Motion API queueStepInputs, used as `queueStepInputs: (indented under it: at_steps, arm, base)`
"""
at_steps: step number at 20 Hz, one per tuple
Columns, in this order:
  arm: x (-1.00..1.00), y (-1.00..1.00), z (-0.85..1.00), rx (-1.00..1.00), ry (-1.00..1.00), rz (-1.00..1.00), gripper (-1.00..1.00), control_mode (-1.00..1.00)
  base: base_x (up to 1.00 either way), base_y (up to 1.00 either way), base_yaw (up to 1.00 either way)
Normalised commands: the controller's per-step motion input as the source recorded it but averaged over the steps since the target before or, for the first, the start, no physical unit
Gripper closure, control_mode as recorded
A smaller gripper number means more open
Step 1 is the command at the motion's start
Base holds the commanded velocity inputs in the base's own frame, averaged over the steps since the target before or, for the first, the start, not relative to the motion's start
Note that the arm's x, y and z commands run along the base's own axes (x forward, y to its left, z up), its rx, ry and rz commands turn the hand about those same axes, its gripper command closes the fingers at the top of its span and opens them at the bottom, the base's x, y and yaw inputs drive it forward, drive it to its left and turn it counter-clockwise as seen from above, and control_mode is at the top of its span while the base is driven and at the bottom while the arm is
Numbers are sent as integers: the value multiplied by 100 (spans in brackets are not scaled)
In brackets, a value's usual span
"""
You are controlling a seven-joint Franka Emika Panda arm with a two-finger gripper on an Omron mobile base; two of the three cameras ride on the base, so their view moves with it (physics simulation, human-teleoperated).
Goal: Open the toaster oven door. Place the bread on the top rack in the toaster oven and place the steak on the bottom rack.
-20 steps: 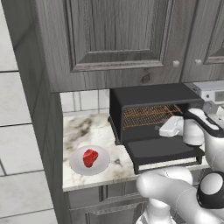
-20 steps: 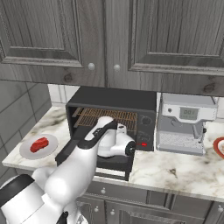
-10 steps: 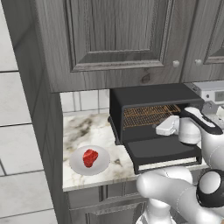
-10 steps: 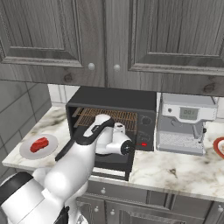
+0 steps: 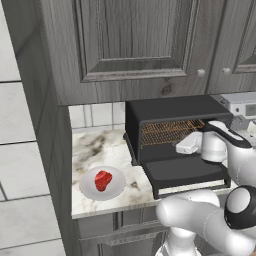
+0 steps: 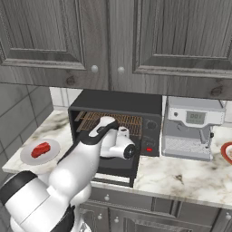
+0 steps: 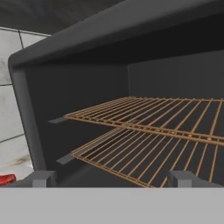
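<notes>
- Facing the oven [image 5: 175,112] with its door [image 5: 185,172] dropped flat, we hold our gripper [image 7: 111,178] at the mouth of the cavity; both tips stand wide apart at the foot of the hand view, nothing between them.
- Both racks lie bare: the top rack [image 7: 153,111] at 12 o'clock from the fingers, the bottom rack [image 7: 144,155] just beneath it, wires running into the oven's depth.
- We see the steak [image 5: 103,180] on a white plate [image 5: 117,189] on the counter [image 5: 95,150], well off at 9 o'clock from the door in the left base view.
- We judge the door step done; the next move turns on swinging away from the cavity toward that plate.
- We can make out no bread.
</notes>
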Motion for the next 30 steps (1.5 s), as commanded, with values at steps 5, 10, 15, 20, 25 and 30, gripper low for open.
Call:
queueStepInputs:
  at_steps: [5, 10, 15, 20, 25, 30]
  arm:
    - [4, 0, -20, 0, 0, 0, -100, -100]
    - [11, 0, -2, 0, 0, 0, -100, -100]
    - [17, 0, 0, 0, 0, 0, -100, -100]
    - [16, 0, -5, 0, 0, 0, -100, -100]
    - [15, 0, -7, 0, 0, 0, -100, -100]
    - [5, 0, -12, 0, 0, 0, -100, -100]
  base:
    - [0, 0, 0]
    - [0, 0, 0]
    - [0, 0, 0]
    - [0, 0, 0]
    - [0, 0, 0]
    - [0, 0, 0]
